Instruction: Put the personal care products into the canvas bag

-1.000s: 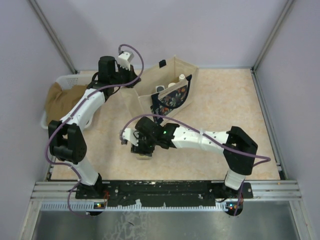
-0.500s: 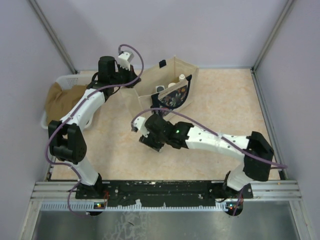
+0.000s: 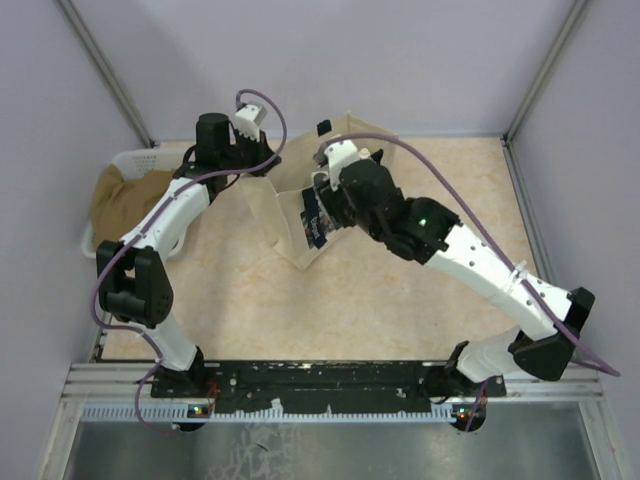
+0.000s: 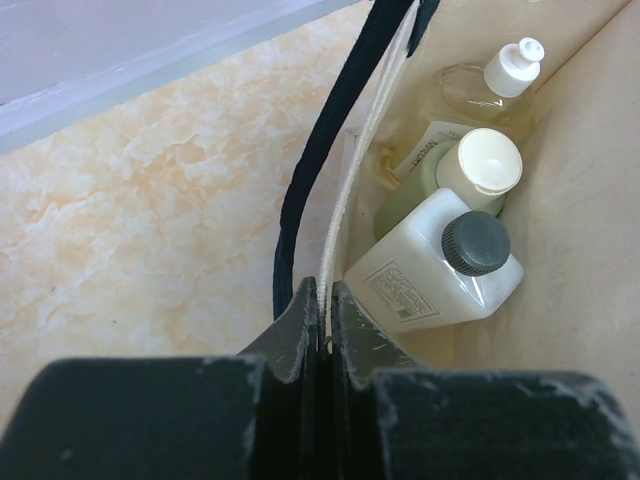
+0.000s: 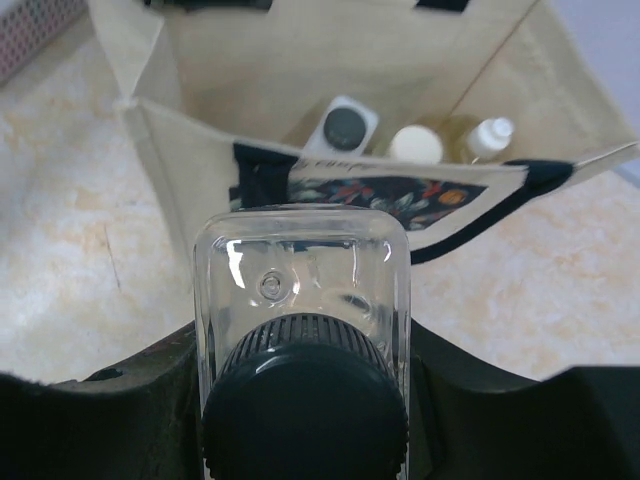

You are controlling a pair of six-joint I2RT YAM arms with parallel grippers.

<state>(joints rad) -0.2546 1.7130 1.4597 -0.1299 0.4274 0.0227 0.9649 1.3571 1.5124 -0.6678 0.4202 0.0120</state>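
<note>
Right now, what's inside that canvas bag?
The canvas bag holds an amber bottle, a green bottle and a white bottle. Its bottom beneath them is covered.

a: left arm (image 3: 170, 215): glossy white shell links, black joint housings, purple cable (image 3: 262, 100) looping off the wrist.
b: right arm (image 3: 480, 265): same build, same purple cable. green light (image 3: 424, 212) on its black forearm block.
a: small orange lights (image 3: 200, 411) at both bases.
b: left gripper (image 4: 320, 300): matte black fingers (image 4: 290, 335), edges scuffed grey. right gripper (image 5: 300, 370): black too.
</note>
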